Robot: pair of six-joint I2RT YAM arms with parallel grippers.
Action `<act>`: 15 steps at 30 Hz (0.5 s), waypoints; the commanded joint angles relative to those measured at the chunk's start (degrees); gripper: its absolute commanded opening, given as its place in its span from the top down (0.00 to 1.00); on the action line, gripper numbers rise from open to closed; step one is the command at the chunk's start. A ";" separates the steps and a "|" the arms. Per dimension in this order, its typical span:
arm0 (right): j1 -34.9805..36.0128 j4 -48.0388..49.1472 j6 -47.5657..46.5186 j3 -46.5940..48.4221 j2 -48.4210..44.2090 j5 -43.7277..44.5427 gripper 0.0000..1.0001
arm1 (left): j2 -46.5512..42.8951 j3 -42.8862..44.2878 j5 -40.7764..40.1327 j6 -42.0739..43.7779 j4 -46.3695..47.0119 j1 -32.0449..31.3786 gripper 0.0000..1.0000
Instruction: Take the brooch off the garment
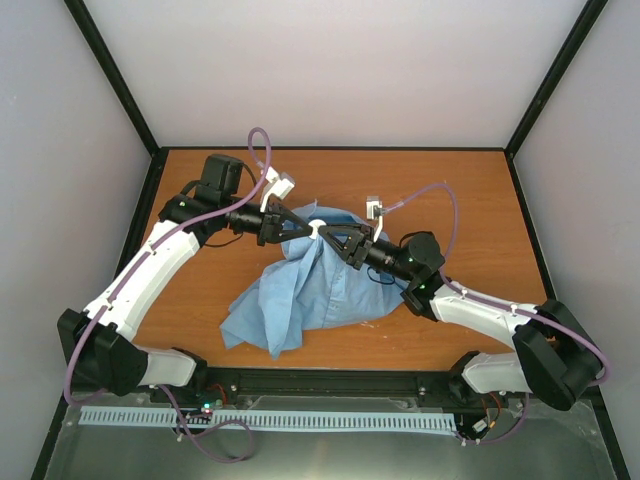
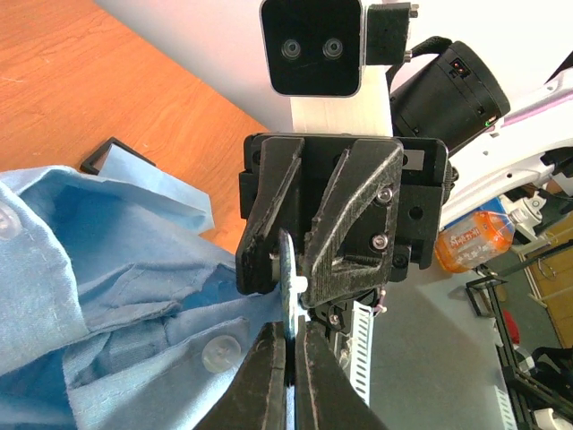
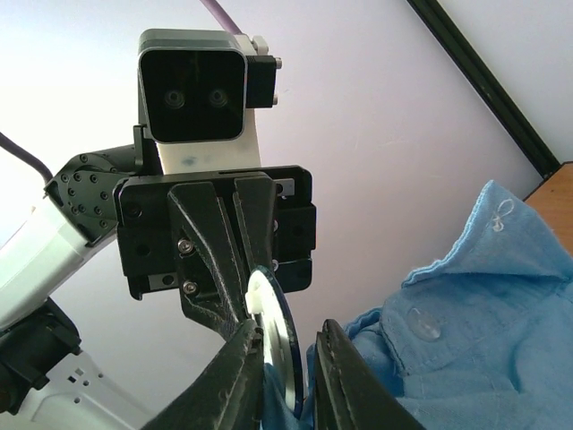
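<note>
Left jaws are clamped on the brooch [image 3: 279, 340], right jaws still closing on it — shirt [image 1: 310, 290] lifted, brooch not yet freed.

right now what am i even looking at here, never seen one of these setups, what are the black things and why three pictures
These are two robot arms bolted at the near edge of a wooden table. One picture looks down from above; the other two come from small cameras on each arm's wrist, so each sees the other arm's claw facing it.

On the table lies a light blue shirt, bunched up and lifted in the middle where the claws meet.

The left gripper is shut on the brooch. Between the two claws sits a small round disc, the brooch, seen edge-on. The right gripper has its fingers on either side of the brooch; whether it grips it firmly is unclear.
</note>
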 commanded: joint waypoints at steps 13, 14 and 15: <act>1.06 -13.67 -1.21 3.08 -0.92 11.33 0.91 | -0.26 4.35 2.91 5.67 -0.22 -0.69 0.99; 1.20 -14.53 -1.49 3.22 -0.98 12.11 0.91 | -0.12 4.34 3.28 5.77 -0.21 -0.71 0.99; 1.32 -15.61 -1.46 3.42 -1.05 12.89 0.91 | -0.03 4.34 3.58 5.81 -0.12 -0.75 0.99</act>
